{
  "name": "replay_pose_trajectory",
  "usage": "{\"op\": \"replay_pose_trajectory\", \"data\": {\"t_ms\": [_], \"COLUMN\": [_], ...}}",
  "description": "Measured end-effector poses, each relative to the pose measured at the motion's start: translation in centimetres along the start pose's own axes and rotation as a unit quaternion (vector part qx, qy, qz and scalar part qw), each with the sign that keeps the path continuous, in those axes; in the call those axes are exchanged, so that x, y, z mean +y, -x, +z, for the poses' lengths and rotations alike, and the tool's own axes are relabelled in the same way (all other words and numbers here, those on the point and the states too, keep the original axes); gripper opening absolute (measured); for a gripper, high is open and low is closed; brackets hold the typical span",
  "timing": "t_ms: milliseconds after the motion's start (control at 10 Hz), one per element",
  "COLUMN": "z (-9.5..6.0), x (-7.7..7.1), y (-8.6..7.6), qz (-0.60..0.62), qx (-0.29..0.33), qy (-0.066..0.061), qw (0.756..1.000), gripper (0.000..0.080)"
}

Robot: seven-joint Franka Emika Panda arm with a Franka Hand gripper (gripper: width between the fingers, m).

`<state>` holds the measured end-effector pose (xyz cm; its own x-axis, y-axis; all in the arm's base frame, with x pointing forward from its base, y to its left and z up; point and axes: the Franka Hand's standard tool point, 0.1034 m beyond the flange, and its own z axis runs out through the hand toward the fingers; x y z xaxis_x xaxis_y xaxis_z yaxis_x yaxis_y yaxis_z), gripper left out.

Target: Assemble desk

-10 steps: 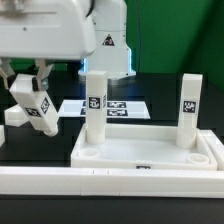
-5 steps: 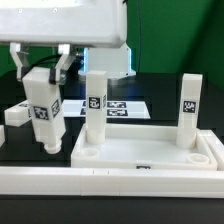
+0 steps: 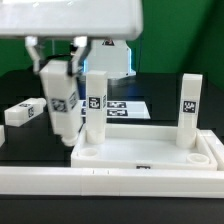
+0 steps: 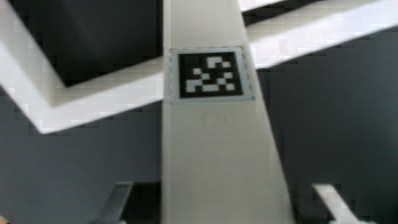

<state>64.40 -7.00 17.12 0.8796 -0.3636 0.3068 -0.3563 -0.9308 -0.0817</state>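
Observation:
My gripper [image 3: 58, 62] is shut on a white leg [image 3: 60, 105] with a square tag. It holds the leg slightly tilted, just left of the tabletop in the exterior view. The white tray-like tabletop [image 3: 150, 155] lies in front with two legs standing in its sockets, one near the middle [image 3: 95, 108] and one at the right [image 3: 188, 110]. A further leg [image 3: 25, 112] lies on the table at the left. In the wrist view the held leg [image 4: 214, 130] fills the middle between my gripper [image 4: 222, 205] fingers, with the white border bars behind it.
The marker board [image 3: 128, 108] lies flat behind the tabletop. A long white border bar [image 3: 110, 181] runs along the front edge. The robot's base stands at the back.
My gripper has carried the leg toward the exterior view's right, from over the dark table to the tabletop's left corner. The leg has turned closer to upright.

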Motion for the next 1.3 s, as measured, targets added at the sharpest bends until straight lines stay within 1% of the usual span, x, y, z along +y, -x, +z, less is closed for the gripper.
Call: {"op": "replay_pose_trajectory", "data": {"t_ms": [100,200,600,700,800,900,1000,1200,1300], "z": [-0.5,-0.5,-0.3,-0.3,-0.4,-0.2,-0.2,-0.2,-0.2], "x": [-2.2,-3.9,-3.8,-4.0,-6.1,-8.8,-9.7,-9.6,-9.9], "y": [0.4,0.9,1.0,1.0,1.6,2.9,3.4,3.1,2.9], "qz": [0.016,0.021,0.017,0.018,0.001,-0.052,-0.061,-0.06,-0.062], "qx": [0.002,0.0,-0.001,0.0,0.011,0.012,0.011,0.022,0.039], "qy": [-0.008,-0.012,-0.011,-0.011,-0.008,0.001,0.0,-0.001,-0.006], "qw": [1.0,1.0,1.0,1.0,1.0,0.999,0.998,0.998,0.997], "gripper": [0.0291,0.0291,0.0291,0.0291,0.0291,0.0291,0.0291,0.0291,0.0291]}}
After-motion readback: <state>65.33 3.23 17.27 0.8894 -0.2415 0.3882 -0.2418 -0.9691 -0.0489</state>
